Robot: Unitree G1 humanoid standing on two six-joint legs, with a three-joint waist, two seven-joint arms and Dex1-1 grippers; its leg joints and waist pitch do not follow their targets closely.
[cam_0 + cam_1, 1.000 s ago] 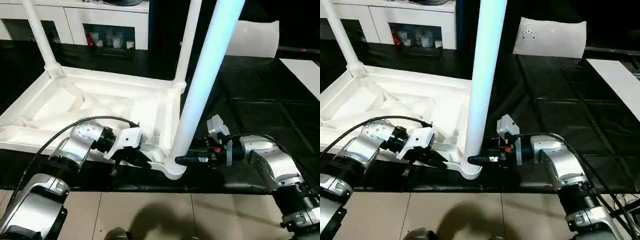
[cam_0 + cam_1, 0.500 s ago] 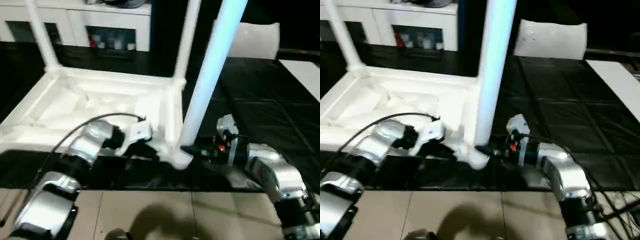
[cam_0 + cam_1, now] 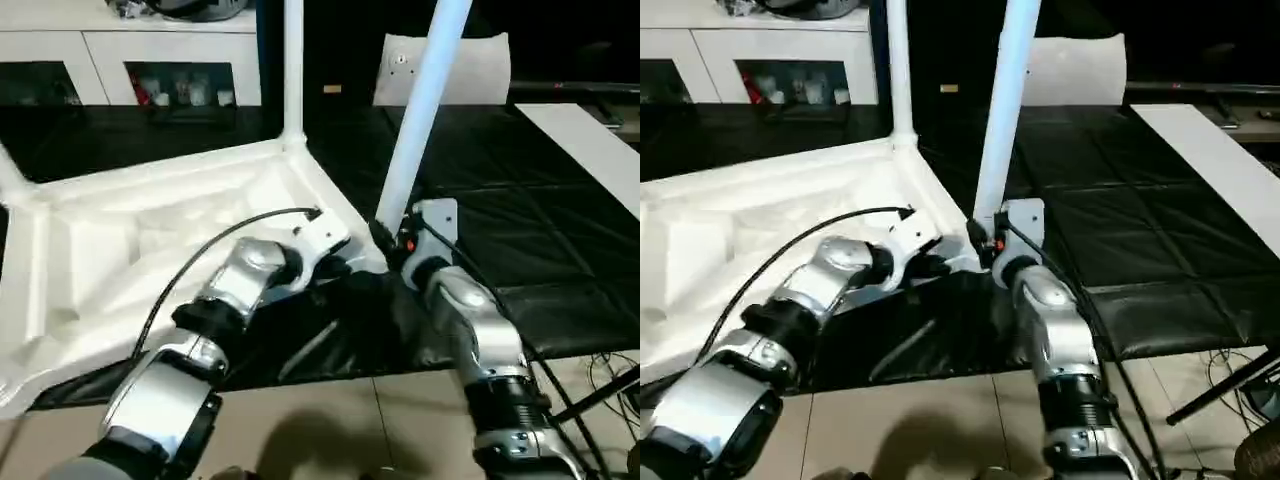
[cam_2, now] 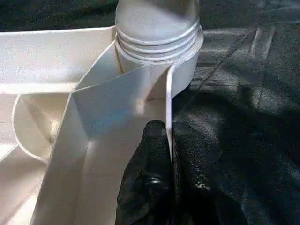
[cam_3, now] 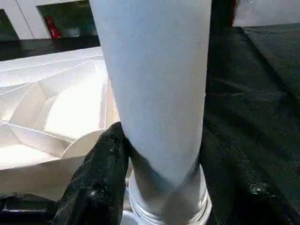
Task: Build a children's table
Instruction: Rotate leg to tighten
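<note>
The upturned white plastic table top (image 3: 150, 240) lies on the dark mat; a long white tapered leg (image 3: 415, 120) stands upright in its near right corner socket. The right gripper (image 5: 154, 187) clasps the leg's base — the left gripper (image 4: 157, 154), nipped onto the top's rim just left, braces it.

One upturned table top (image 3: 150, 230) lies on the dark mat (image 3: 520, 220). Three legs stand in its corner sockets: the far left leg, the far right leg (image 3: 293, 70) and the near leg (image 3: 420, 110). Two end effectors work there, left end effector (image 4: 157, 178) and right end effector (image 5: 159, 187).
</note>
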